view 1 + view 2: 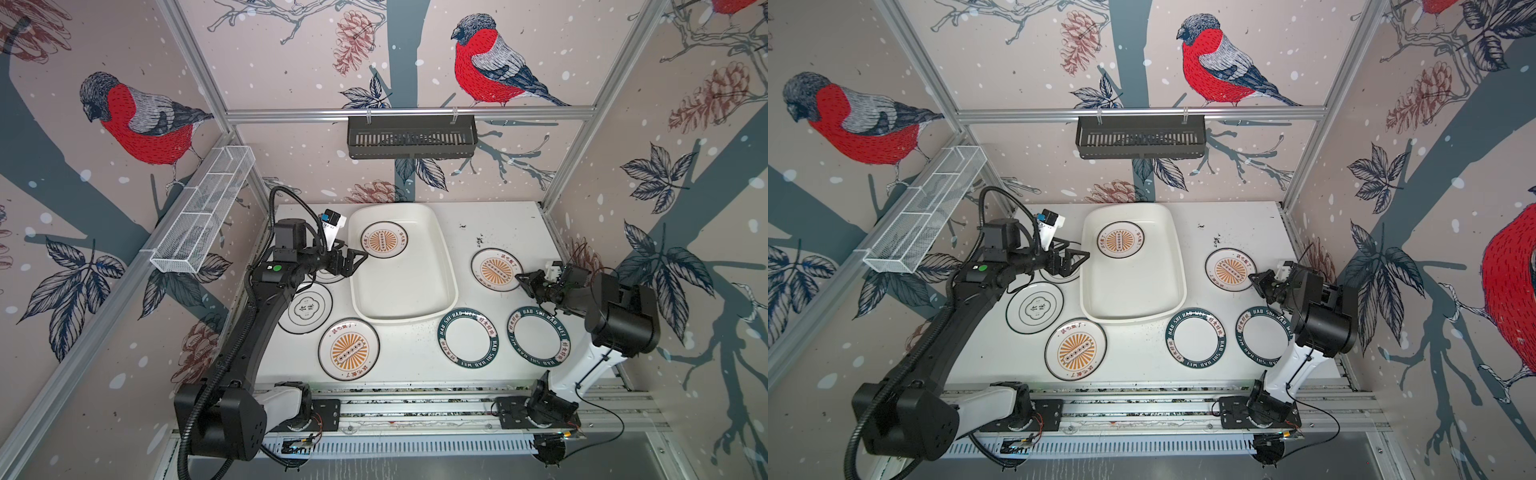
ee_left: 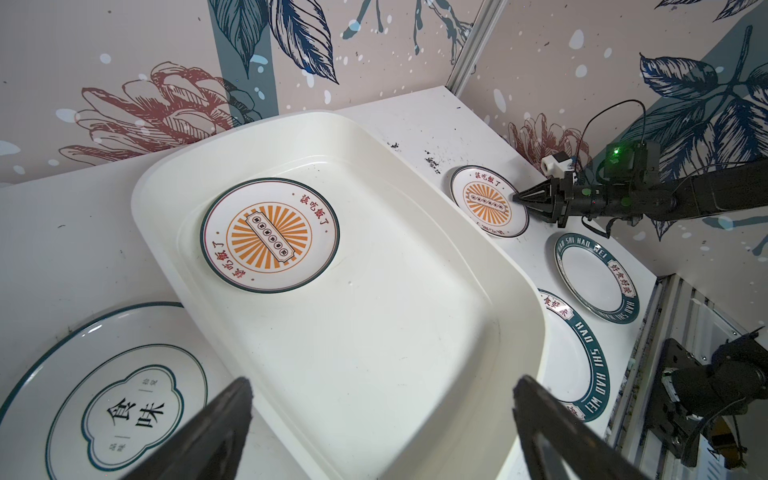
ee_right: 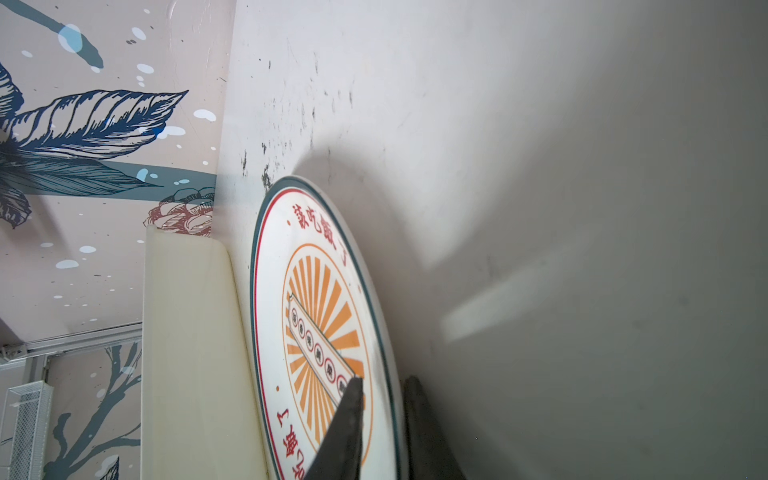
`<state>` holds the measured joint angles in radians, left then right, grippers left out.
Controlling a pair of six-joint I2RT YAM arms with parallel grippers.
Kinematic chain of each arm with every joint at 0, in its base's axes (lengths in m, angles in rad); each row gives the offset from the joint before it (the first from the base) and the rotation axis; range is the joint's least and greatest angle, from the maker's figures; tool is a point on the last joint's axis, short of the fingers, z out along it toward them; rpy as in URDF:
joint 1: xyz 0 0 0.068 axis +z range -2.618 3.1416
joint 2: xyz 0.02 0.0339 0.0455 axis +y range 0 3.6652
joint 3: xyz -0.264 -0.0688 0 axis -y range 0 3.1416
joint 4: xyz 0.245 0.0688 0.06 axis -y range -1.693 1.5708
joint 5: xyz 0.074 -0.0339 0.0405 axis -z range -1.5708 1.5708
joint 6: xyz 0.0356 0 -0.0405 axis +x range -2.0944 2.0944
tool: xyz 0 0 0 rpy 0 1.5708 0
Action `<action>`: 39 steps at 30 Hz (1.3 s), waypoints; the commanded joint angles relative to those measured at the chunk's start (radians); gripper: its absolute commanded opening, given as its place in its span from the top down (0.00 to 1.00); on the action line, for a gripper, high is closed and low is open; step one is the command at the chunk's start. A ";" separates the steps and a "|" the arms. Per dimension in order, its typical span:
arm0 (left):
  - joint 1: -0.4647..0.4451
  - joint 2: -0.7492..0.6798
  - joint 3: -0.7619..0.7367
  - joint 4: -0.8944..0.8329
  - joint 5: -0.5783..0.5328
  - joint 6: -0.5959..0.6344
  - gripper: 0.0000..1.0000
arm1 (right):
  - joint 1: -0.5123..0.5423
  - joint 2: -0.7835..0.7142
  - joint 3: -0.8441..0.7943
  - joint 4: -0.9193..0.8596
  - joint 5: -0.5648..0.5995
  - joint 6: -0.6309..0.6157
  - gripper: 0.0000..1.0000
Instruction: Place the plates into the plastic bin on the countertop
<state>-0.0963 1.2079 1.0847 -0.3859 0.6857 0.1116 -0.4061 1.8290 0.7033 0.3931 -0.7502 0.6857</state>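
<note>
The white plastic bin (image 1: 415, 309) lies at the back middle of the countertop (image 1: 503, 224), and one sunburst plate (image 1: 383, 240) rests inside it. My left gripper (image 1: 358, 262) (image 2: 383, 380) hangs open over the bin's left rim, holding nothing. Right of the bin, my right gripper (image 1: 519, 277) (image 3: 384, 380) is shut on the right rim of a sunburst plate (image 1: 496, 269) (image 3: 316, 291), one finger over it and one under. Two green-rimmed plates (image 1: 468, 337) (image 1: 538, 336), a third sunburst plate (image 1: 349, 350) and a black-character plate (image 1: 305, 308) lie in front. Another plate (image 1: 328, 277) is mostly hidden under the left gripper.
A black slatted basket (image 1: 411, 137) hangs on the back wall. A white wire-mesh rack (image 1: 203, 208) is fixed to the left wall. Dark crumbs (image 1: 480, 240) dot the counter behind the right plate. Aluminium rails (image 1: 415, 405) with both arm bases run along the front edge.
</note>
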 commanded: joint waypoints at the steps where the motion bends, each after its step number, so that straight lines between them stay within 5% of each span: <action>1: -0.002 -0.006 -0.003 0.016 0.023 0.004 0.03 | 0.005 0.011 0.013 -0.006 0.008 0.015 0.77; 27: -0.002 -0.019 -0.023 0.027 0.035 0.003 0.03 | 0.030 0.070 0.140 -0.169 0.003 -0.080 0.76; 39: -0.002 -0.025 -0.034 0.038 0.052 -0.009 0.03 | 0.036 0.078 0.150 -0.176 0.002 -0.075 0.87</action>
<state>-0.0963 1.1896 1.0527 -0.3775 0.7067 0.1051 -0.3725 1.8999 0.8509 0.2367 -0.7570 0.6247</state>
